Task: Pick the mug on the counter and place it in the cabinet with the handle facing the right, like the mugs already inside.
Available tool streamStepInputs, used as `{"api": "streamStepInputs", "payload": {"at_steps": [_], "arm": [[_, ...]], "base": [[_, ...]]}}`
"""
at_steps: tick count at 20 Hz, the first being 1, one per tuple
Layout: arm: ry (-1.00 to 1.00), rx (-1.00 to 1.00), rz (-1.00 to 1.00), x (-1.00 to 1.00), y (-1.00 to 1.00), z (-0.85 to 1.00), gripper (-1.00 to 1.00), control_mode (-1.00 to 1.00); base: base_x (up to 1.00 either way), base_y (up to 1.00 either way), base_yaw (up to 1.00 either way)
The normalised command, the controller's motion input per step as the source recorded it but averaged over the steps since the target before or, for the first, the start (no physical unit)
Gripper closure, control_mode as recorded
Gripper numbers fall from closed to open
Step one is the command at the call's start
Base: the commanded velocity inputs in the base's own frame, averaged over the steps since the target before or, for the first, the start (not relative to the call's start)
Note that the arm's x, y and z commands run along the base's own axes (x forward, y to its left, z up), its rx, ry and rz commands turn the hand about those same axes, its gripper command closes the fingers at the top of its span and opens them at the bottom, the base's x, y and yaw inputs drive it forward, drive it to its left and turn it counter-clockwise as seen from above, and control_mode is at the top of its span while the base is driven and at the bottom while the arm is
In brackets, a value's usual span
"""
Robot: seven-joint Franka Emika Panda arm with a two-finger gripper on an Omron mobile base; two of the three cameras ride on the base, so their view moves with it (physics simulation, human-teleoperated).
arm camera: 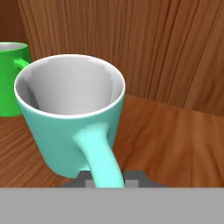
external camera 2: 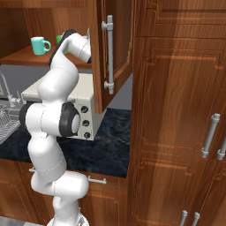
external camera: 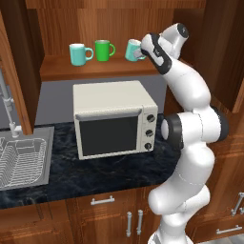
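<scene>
Left base view: I have the arm raised to the cabinet (external camera: 95,69), the gripper (external camera: 141,53) at the shelf's right end with the mug (external camera: 132,49) at its tip. The mug sits at three o'clock of the green mug (external camera: 103,49), which stands right of the teal mug (external camera: 79,54). The counter (external camera: 114,169) below carries a toaster oven (external camera: 114,117) and no mug, so I judge the pick and the lift done; setting down and letting go remain.

Right base view: the open cabinet door (external camera 2: 111,53) hangs close at three o'clock of the wrist, leaving little room to swing that way.

Hand view: the mug's handle runs toward six o'clock, between the finger tips (arm camera: 85,178); I judge the claw clenched on it. The mug appears tilted, and whether its base touches the shelf I cannot tell. Bare plank lies at three o'clock, the back panel at twelve.
</scene>
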Motion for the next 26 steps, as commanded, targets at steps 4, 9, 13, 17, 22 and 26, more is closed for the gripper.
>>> {"api": "streamStepInputs", "payload": {"at_steps": [4, 9, 13, 17, 22, 26], "arm": [[0.0, 0.0, 0.12, 0.19, 0.0, 0.0, 1.0, -1.0], [0.0, 0.0, 0.12, 0.16, 0.0, 0.0, 1.0, -1.0], [0.0, 0.0, 0.11, 0.12, 0.0, 0.0, 1.0, -1.0], [0.0, 0.0, 0.11, 0.13, 0.0, 0.0, 1.0, -1.0], [0.0, 0.0, 0.09, 0.16, 0.01, 0.0, -1.0, -1.0], [0.0, -0.03, 0.07, 0.04, 0.0, 0.0, -1.0, -1.0]], "base": [[0.0, 0.0, 0.0], [0.0, 0.0, 0.0], [0.0, 0.0, 0.0], [0.0, 0.0, 0.0], [0.0, 0.0, 0.0], [0.0, 0.0, 0.0]]}}
